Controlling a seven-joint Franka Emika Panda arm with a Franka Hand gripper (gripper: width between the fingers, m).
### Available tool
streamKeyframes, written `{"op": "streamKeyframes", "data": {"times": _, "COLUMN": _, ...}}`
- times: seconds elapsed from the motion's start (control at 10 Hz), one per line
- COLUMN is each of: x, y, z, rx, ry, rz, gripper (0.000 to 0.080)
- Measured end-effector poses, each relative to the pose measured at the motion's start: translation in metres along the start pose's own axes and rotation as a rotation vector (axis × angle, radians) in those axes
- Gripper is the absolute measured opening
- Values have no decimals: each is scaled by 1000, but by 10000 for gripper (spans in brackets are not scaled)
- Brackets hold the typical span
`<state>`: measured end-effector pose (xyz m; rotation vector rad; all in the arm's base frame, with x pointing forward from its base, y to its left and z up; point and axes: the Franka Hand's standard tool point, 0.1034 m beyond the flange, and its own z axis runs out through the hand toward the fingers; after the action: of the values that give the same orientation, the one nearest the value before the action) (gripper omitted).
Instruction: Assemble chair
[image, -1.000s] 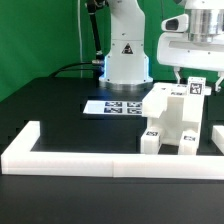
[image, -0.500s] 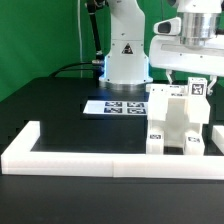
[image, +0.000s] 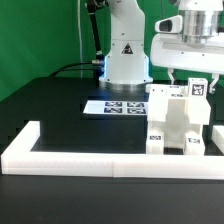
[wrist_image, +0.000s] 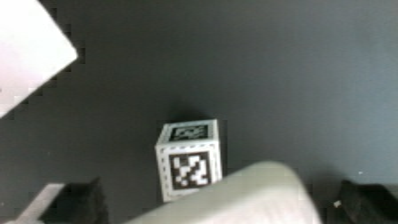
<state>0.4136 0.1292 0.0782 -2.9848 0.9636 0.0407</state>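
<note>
End effector (image: 193, 74) hangs with its fingers spread apart just above the chunky white plastic chair (image: 178, 122). This tagged, blocky structure stands upright on the black desk (image: 60, 115) at the exterior view's right, near the flat marker board (image: 112, 106) and just behind the long low white border wall (image: 90, 158). The wrist view shows a white tagged post (wrist_image: 191, 160) on the dark desk.

One chair structure (image: 178, 122); one marker board (image: 113, 106); one border wall (image: 90, 158); one tool (image: 190, 75).
</note>
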Motion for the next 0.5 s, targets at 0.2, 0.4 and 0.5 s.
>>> {"op": "streamKeyframes", "data": {"times": 0.2, "x": -9, "y": -3, "z": -3, "rx": 3, "ry": -8, "rz": 12, "gripper": 649}}
{"op": "streamKeyframes", "data": {"times": 0.4, "x": -27, "y": -1, "z": 0, "rx": 5, "ry": -5, "rz": -13, "gripper": 649}}
{"op": "streamKeyframes", "data": {"times": 0.5, "x": -31, "y": 1, "z": 6, "rx": 3, "ry": 11, "rz": -31, "gripper": 649}}
